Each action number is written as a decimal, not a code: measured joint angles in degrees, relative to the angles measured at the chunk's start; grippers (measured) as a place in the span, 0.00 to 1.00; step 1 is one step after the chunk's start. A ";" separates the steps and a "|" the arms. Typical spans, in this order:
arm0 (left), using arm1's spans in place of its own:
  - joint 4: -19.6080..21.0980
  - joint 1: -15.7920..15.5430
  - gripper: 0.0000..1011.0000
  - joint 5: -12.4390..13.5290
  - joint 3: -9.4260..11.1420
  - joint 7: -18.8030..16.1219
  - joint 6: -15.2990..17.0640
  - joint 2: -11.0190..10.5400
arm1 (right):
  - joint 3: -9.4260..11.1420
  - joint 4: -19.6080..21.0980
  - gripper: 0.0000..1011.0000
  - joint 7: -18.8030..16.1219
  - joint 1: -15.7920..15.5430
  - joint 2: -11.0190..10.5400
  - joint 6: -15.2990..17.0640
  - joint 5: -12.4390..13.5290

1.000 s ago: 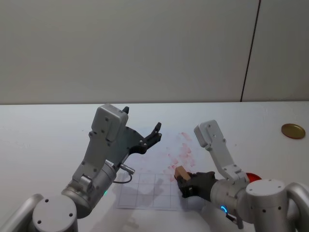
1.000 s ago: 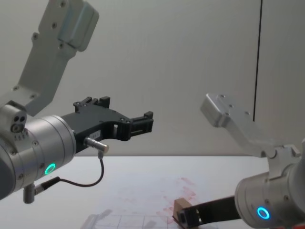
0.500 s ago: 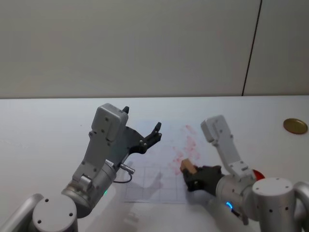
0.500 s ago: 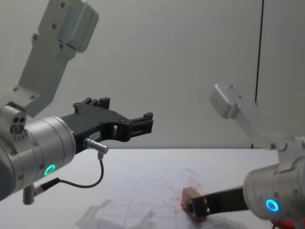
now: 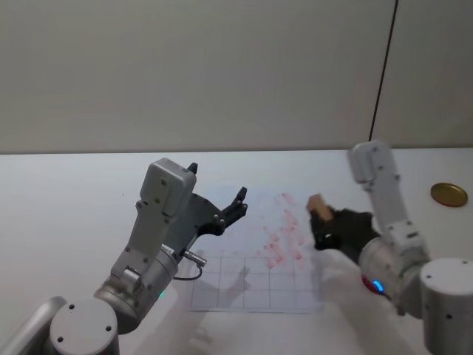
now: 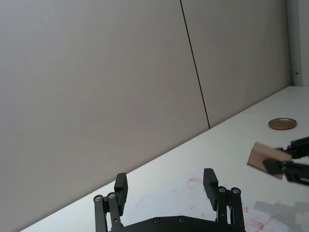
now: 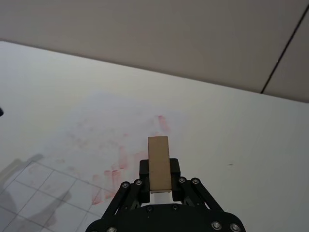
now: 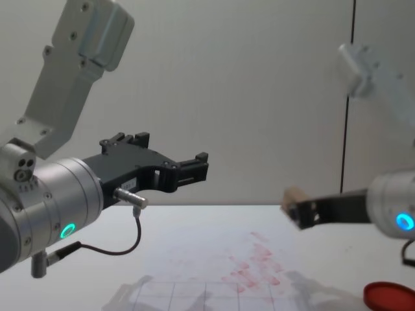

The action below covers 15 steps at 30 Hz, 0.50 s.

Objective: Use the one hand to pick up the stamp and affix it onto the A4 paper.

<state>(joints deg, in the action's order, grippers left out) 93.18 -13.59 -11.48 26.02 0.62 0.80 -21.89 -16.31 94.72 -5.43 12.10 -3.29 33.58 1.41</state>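
One hand (image 5: 324,216) gripping stamp (image 5: 317,202), above A4 paper (image 5: 222,290)

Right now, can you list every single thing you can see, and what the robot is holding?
stamp: one, light tan wood, up in the air near the paper's right side.
A4 paper: one, white with red marks and a grey grid, flat on the table.
round disc: one, golden brown, far right on the table.
dish: one, red, on the table by the right arm.
table: one, white.
wall: grey, dark upright seam, behind the table.
left gripper: one, black, open, in the air over the paper's left side.
right gripper: one, black, shut on the stamp.
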 joint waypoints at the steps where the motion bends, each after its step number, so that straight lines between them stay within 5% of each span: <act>1: 0.00 0.00 0.98 0.00 0.00 0.00 0.00 0.00 | 0.17 0.36 0.22 0.40 -0.20 -0.16 -0.20 0.09; 15: 0.00 0.00 0.98 0.00 0.00 0.00 0.00 0.00 | 3.22 5.90 0.22 6.13 -5.19 -3.25 -0.86 2.77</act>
<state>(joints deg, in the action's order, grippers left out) 93.18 -13.59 -11.48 26.03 0.62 0.79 -21.89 -13.09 100.62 0.70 6.91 -6.54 32.72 4.18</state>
